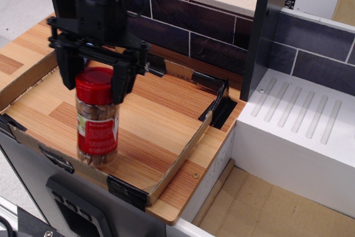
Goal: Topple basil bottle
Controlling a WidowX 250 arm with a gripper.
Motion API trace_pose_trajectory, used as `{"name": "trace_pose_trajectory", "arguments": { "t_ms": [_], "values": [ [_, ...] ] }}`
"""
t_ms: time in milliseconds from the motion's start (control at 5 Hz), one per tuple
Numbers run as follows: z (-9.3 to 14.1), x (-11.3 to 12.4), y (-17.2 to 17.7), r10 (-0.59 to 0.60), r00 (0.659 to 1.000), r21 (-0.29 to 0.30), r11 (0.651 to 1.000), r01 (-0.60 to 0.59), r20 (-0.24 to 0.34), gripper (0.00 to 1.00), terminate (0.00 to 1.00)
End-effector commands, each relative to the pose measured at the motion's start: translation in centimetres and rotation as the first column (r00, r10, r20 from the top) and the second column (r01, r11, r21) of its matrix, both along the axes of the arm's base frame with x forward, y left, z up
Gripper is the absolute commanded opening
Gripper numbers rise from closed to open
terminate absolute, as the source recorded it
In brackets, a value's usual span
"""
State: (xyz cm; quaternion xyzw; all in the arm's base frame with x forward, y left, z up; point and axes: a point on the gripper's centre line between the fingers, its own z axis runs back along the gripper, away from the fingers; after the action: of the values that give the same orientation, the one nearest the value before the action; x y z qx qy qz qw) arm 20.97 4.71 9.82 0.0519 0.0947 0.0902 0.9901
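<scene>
So there's a wooden counter (183,192) with a shallow cardboard-walled tray (177,156) sitting on it, dark tiled wall (199,31) behind and a white ribbed drainer (299,120) off to the right. The black gripper (94,76) hangs over the tray's front-left part, its fingers (121,81) down on either side of the red cap. The basil bottle (97,117) stands upright near the front wall of the tray, brown stuff inside, red label facing us. Honestly can't tell whether the fingers are actually squeezing the cap or just sitting beside it.
</scene>
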Motion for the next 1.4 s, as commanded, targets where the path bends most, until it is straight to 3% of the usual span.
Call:
{"name": "trace_pose_trajectory", "arguments": {
  "t_ms": [0,200,400,600,800,1000,1200],
  "values": [
    [-1.0,2.3,0.2,0.021,0.995,0.026,0.999,-0.019,-0.094,0.0,0.0],
    [-1.9,3.1,0.2,-0.002,0.997,-0.007,1.0,0.001,-0.078,0.0,0.0],
    [-2.7,4.0,0.0,-0.041,0.999,-0.033,0.999,0.041,0.004,0.0,0.0],
    [-2.7,5.0,0.0,-0.043,0.974,-0.048,0.997,0.055,0.223,0.0,0.0],
    [-3.2,6.5,0.3,-0.016,0.899,-0.044,0.998,0.04,0.439,0.0,0.0],
    [-4.0,7.6,0.4,-0.011,0.864,-0.032,0.999,0.031,0.504,0.0,0.0],
    [-4.5,8.5,0.8,0.027,0.872,-0.043,0.999,-0.007,0.489,0.0,0.0]
  ]
}}
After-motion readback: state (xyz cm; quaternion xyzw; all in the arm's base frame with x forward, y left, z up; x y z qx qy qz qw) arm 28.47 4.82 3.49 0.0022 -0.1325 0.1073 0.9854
